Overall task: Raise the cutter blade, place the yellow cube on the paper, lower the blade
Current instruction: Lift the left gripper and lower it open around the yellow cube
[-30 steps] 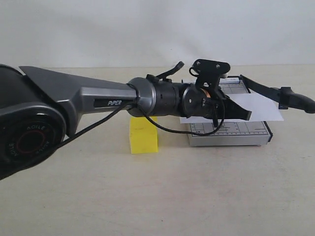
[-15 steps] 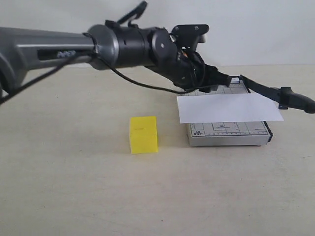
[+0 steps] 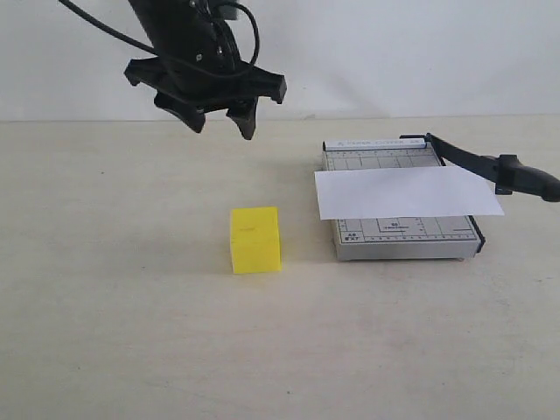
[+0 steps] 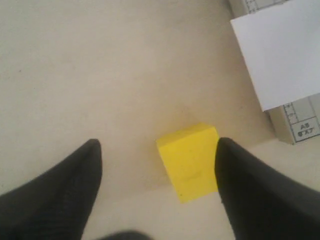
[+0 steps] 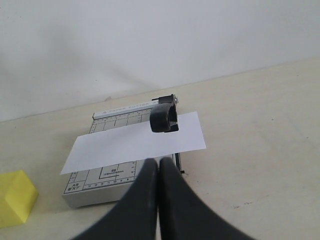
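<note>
The yellow cube (image 3: 255, 239) sits on the table left of the grey trimmer (image 3: 402, 238). The white paper (image 3: 407, 192) lies across the trimmer base. The cutter blade (image 3: 490, 166) is raised, its black handle sticking out to the right. My left gripper (image 3: 222, 129) hangs open, high above and behind the cube. In the left wrist view the cube (image 4: 190, 160) lies far below the left gripper (image 4: 156, 146), close to one finger (image 4: 240, 180). My right gripper (image 5: 158, 163) is shut and empty, short of the paper (image 5: 135, 142) and blade handle (image 5: 164, 117).
A pale wall rises behind the beige table (image 3: 131, 332). In the right wrist view the cube (image 5: 15, 197) shows at one edge, beside the trimmer base (image 5: 100, 182). The right arm does not show in the exterior view.
My left arm has swung away from the trimmer, up and to the left, and now points down above the cube. Blade, paper and cube have not moved.
</note>
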You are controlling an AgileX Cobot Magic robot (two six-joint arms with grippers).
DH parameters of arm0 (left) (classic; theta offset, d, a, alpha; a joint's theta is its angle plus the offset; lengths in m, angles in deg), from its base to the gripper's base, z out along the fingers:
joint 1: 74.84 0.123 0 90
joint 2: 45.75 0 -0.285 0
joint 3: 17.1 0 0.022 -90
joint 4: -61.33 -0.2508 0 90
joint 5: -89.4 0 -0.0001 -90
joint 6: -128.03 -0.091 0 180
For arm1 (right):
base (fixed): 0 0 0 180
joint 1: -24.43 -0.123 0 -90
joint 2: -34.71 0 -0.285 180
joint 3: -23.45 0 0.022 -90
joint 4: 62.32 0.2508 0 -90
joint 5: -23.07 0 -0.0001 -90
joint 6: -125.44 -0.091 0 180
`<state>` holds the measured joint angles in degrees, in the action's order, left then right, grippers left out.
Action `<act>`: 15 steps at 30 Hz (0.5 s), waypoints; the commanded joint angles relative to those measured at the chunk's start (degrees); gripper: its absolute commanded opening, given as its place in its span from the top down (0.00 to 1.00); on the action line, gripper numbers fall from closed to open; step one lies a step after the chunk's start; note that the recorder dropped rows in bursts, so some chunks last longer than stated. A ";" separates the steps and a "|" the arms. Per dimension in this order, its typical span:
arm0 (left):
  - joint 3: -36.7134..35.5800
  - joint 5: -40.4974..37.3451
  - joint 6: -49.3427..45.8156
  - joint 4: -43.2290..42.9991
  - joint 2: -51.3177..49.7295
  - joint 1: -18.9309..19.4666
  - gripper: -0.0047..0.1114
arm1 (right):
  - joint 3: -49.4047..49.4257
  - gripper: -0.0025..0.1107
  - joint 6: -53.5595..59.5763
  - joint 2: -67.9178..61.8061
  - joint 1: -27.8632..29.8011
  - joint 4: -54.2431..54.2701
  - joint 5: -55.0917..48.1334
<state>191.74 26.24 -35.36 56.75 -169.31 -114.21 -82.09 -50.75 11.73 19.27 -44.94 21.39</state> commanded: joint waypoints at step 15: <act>0.30 -0.36 14.14 11.27 -5.91 -0.68 0.21 | 0.01 0.98 -3.50 0.14 0.01 0.04 0.12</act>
<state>191.84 25.15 -22.24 66.58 -174.34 -114.65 -82.09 -53.94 11.73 19.27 -44.94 21.39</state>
